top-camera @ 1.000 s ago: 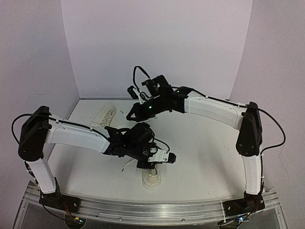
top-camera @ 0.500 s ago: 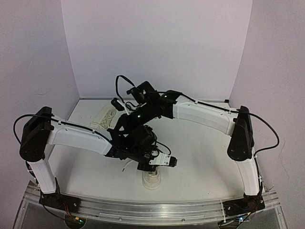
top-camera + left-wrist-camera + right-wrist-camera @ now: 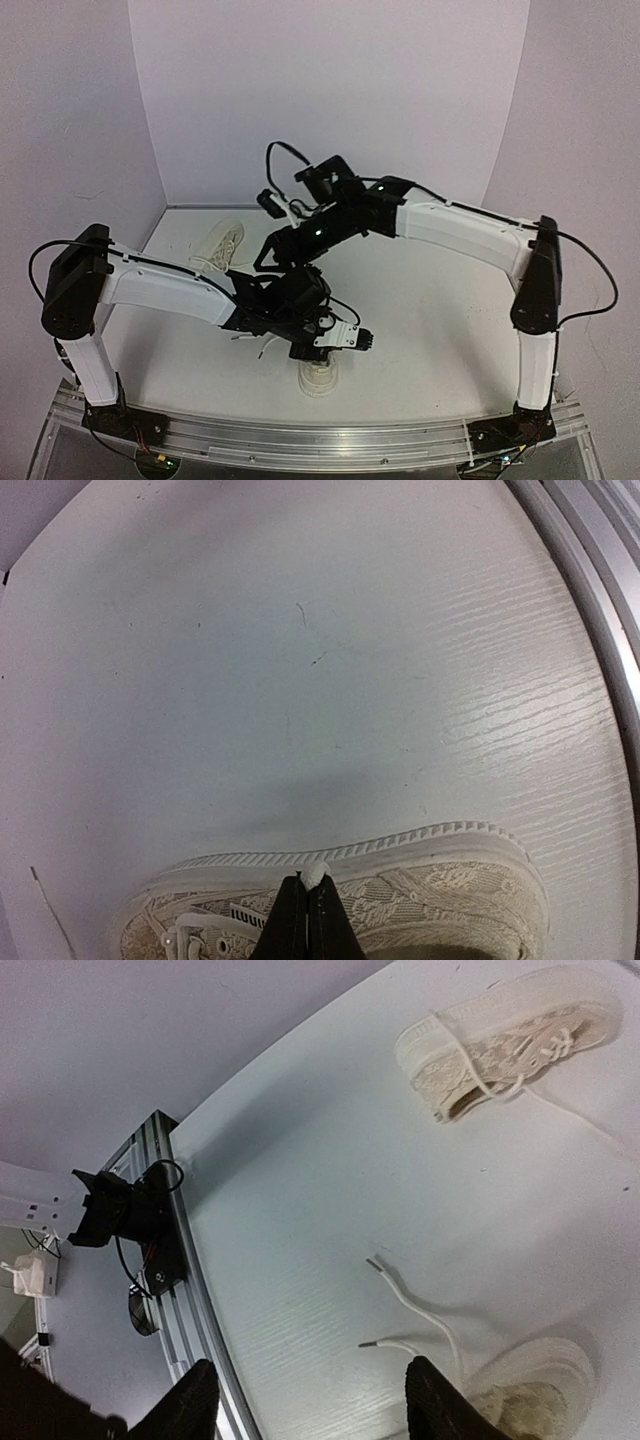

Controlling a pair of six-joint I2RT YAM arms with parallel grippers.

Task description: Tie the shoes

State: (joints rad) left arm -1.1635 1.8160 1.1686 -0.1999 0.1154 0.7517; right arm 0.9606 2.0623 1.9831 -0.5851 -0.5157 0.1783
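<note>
From above I see my left claw (image 3: 312,352) pointing down right over the near shoe (image 3: 320,380). That shoe sits close to the metal rail (image 3: 330,440) at the front. The far shoe (image 3: 222,243) lies at the back left of the white table (image 3: 430,340), well apart from the near one. My right claw (image 3: 272,255) hangs over the table between the two shoes, above the left arm. From up here I cannot tell how wide either claw is.

My left camera shows the two dark fingers (image 3: 295,925) pressed tight together, with no gap. Their tips are down at the side of the near shoe (image 3: 420,900), just by its ribbed sole edge. A small white bit (image 3: 315,873) sits at the tips. I cannot tell if it is lace, or if it is pinched. The shoe's cloth has a lacy pattern.

My right camera shows its two fingers (image 3: 195,1405) far apart with nothing between them, so the right claw (image 3: 315,1405) is wide and holds nothing. The far shoe (image 3: 510,1035) is at the top right, and its lace (image 3: 560,1115) trails loose onto the table. The near shoe (image 3: 535,1380) peeks in at the bottom right. Its two lace ends (image 3: 400,1295) lie loose on the table beside it, not tied. The rail (image 3: 190,1270) runs down the left.
</note>
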